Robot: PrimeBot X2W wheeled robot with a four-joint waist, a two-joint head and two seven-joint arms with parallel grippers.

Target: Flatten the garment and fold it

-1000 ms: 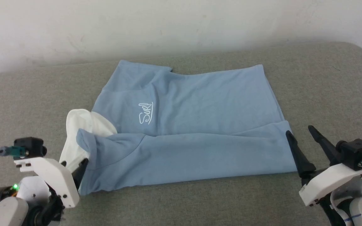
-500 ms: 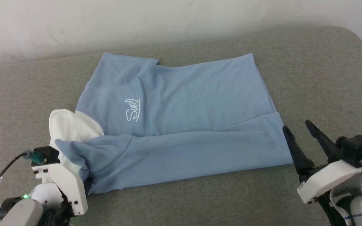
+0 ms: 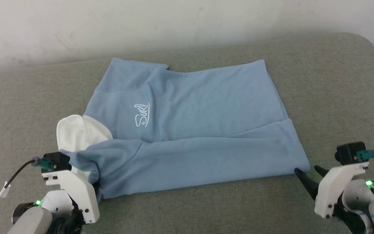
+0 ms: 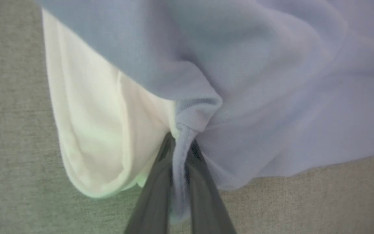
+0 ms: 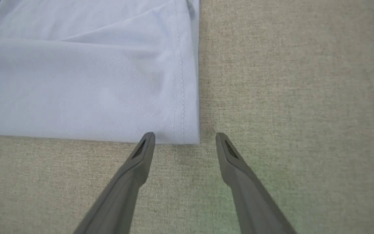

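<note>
Surface (image 3: 336,97): grey-green woven cloth, padded look, lying flat; far right corner rounded. The weave reads plainly in both wrist views, slightly mottled, paler and more beige in the right one. Wall (image 3: 187,22) behind: off-white, matt, a few faint scuffs and specks. It meets the surface's far edge along a soft shadow.

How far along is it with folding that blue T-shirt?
Done: the garment lies mostly flat on the grey surface, its near edge folded over the body. In hand: the left gripper is shut on bunched blue cloth beside the white hood; the right gripper is open at the near right corner, gripping nothing. Left: tuck in the hood, and probably further folds.
</note>
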